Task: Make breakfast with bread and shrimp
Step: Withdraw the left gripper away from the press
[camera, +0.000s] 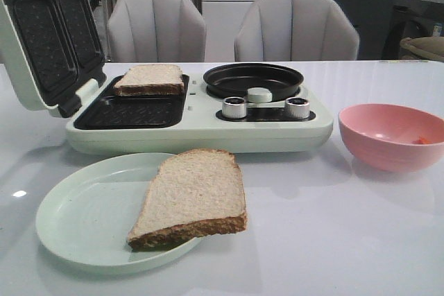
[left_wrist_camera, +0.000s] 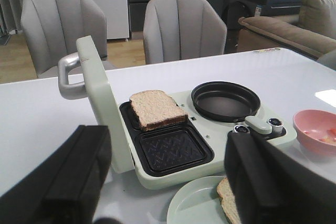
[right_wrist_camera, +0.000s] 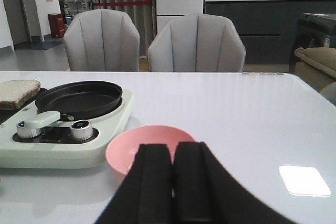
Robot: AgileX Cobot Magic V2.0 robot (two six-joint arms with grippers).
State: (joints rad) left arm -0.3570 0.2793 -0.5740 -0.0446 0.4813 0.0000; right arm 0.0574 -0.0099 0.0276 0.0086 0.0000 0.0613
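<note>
One bread slice [camera: 150,78] lies in the far compartment of the open sandwich maker [camera: 201,126], resting slightly raised on the divider edge. The second bread slice [camera: 192,197] lies on the pale green plate [camera: 76,220], its right side overhanging the plate rim. The shrimp [camera: 422,141] sits inside the pink bowl [camera: 388,136], against the wall on the right side of the bowl; only a small orange patch shows.

The left gripper [left_wrist_camera: 168,182] hangs short of the plate, to its near left, jaws wide apart and empty. The right gripper [right_wrist_camera: 172,182] hovers just behind the pink bowl, fingers slightly apart.

Judged step: pick the shrimp from the bowl and set it on the bread in the sandwich maker.

Procedure, as a recommendation:
- Open the right jaws before descending; the fingers are nearly closed and cannot take the piece as they stand
- Approach from above into the bowl, clear of the rim, since the shrimp lies close to the wall
- Close gently; the piece is small and likely to slip or be pushed up the curved wall
- Keep the bowl from sliding on the smooth table [camera: 347,240]
- Release the shrimp over the middle of the slice, away from the round pan [camera: 253,78] and the knobs [camera: 234,107]
</note>
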